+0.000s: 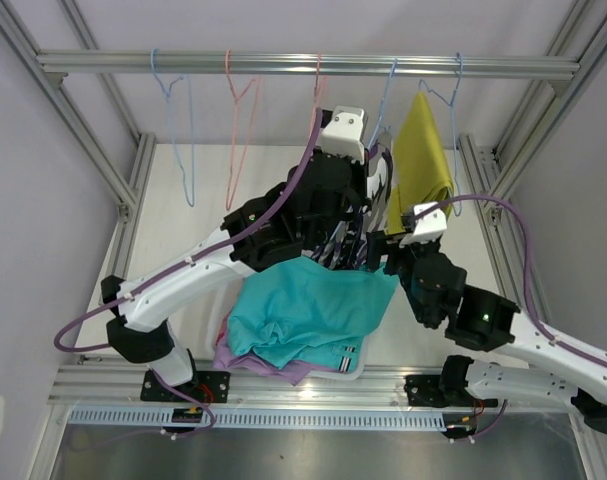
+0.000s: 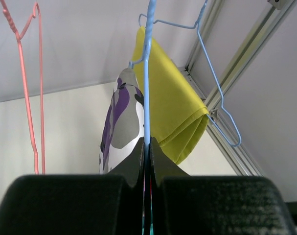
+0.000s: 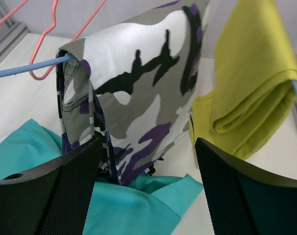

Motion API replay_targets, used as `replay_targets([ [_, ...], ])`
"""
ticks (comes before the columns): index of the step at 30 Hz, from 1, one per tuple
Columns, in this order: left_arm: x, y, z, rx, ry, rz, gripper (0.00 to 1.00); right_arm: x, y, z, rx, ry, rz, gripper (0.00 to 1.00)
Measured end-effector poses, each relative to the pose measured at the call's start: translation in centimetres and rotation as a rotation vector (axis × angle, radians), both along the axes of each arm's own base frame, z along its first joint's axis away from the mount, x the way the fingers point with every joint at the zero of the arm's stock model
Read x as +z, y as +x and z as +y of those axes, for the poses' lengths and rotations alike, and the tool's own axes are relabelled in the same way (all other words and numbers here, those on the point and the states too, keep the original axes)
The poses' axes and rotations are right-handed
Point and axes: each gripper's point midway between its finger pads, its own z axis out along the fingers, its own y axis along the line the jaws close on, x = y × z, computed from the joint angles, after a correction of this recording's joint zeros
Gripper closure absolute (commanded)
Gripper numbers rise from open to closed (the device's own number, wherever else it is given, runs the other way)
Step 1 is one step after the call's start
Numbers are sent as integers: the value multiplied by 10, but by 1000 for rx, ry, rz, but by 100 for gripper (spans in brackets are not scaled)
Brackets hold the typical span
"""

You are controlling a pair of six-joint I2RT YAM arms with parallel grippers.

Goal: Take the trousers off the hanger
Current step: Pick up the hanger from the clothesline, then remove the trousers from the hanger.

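**At the hanger bar: camouflage pair framed, not yet gripped**

Over the bar of a thin light-blue wire hanger (image 2: 147, 73), the folded purple-white-black camouflage trousers (image 3: 138, 88) hang doubled, just beside the folded mustard-yellow trousers (image 3: 256, 83) on the neighbouring hanger. The likeliest slip, as I judge it, is the right gripper (image 3: 147, 144) closing on cloth and wire together near the fold. A pull would then drag the whole hanger, perhaps unhooking it from the grey metal rail (image 1: 283, 65). Pinching only the outer layer is another risk, since the pair could bunch on the bar instead of sliding off. A sideways tug might also swing the hanger into the mustard pair. The thin wire may twist within the left gripper (image 2: 147, 152) if the pull is hard.

The left gripper reaches up from below, its jaws pressed together on the hanger's wire, steadying it. The right gripper faces the camouflage pair from the front, jaws spread wide to either side of the cloth, with no contact that I can make out. On the white table (image 1: 183, 220) below lie the crumpled teal trousers (image 1: 313, 305), atop a lilac pair (image 1: 268, 365)
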Motion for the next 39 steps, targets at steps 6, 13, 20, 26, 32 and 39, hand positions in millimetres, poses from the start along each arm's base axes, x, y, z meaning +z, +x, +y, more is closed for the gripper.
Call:
replay_targets([
  [6, 1, -2, 4, 4, -4, -6, 99, -13, 19, 30, 72, -4, 31, 19],
  [13, -3, -3, 7, 2, 3, -9, 100, -11, 32, 43, 96, 32, 22, 19],
  [20, -3, -6, 13, 2, -7, -17, 100, -21, 55, 41, 52, 16, 21, 19],
  [26, -4, -7, 17, 2, -7, -17, 100, -39, 75, 38, 33, 5, 34, 42],
  [32, -10, -7, 16, 2, 7, -12, 100, -40, 82, 43, 72, 4, 27, 86],
  [39, -15, -6, 20, 18, 15, -26, 99, -34, 82, 42, 96, -36, 34, 100],
])
